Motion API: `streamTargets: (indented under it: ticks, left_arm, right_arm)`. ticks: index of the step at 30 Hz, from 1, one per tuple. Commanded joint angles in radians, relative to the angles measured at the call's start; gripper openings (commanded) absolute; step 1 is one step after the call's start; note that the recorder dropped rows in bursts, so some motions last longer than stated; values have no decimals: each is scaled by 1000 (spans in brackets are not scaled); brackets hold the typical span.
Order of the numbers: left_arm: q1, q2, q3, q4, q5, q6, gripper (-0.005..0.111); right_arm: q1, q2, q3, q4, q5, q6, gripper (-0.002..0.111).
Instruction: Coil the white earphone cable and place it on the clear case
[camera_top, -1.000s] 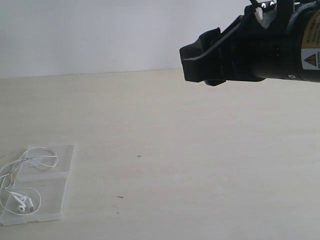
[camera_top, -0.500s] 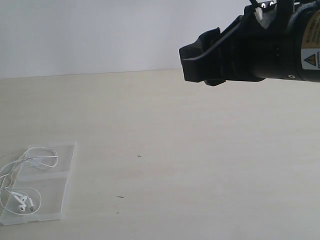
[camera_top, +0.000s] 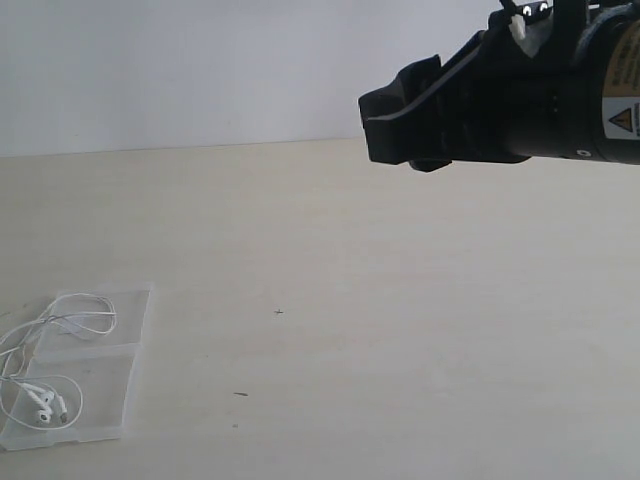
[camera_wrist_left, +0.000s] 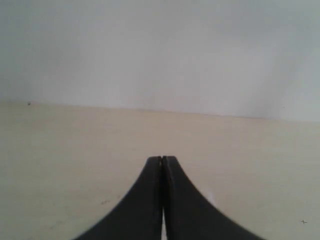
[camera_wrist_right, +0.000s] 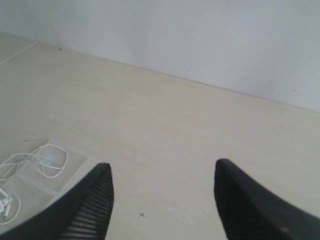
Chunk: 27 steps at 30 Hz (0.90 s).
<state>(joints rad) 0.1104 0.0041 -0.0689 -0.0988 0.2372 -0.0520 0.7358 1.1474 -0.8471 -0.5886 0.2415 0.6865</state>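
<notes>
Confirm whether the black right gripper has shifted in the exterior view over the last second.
No. The black right gripper sits at the same spot above the beige table's far edge in all three exterior frames.

- The exterior view is sitting near the clear case (camera_top: 110, 400), looking across the table (camera_top: 400, 350).
- The right wrist view is sharing that case from farther off.
- The left wrist view is facing the wall (camera_wrist_left: 160, 50).

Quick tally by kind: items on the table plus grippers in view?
Earphone cables: 1, the white earphone cable, lying loosely on the case
Cases: 1, the clear case
Grippers: 2, the left gripper shut and the right gripper open, neither holding anything
Total: 4
</notes>
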Motion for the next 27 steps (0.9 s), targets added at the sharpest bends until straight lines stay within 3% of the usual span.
streamTargets:
  ticks: [1,9,24,27]
  left_arm:
    - [22,-3,69,58,5,-117,0]
    - [30,-3,69,64,126,-111,0]
    - [30,-3,69,64,122,-112,0]
    - [30,-3,69,64,122,-112,0]
  right_arm:
    - [-2,-5,3,4,-4,-6,58]
    - [-2,-5,3,4,-4,-6,58]
    - [-2,-5,3,2,-4,-15,58]
    - [-2,-8,3,-128,-2,-100,58]
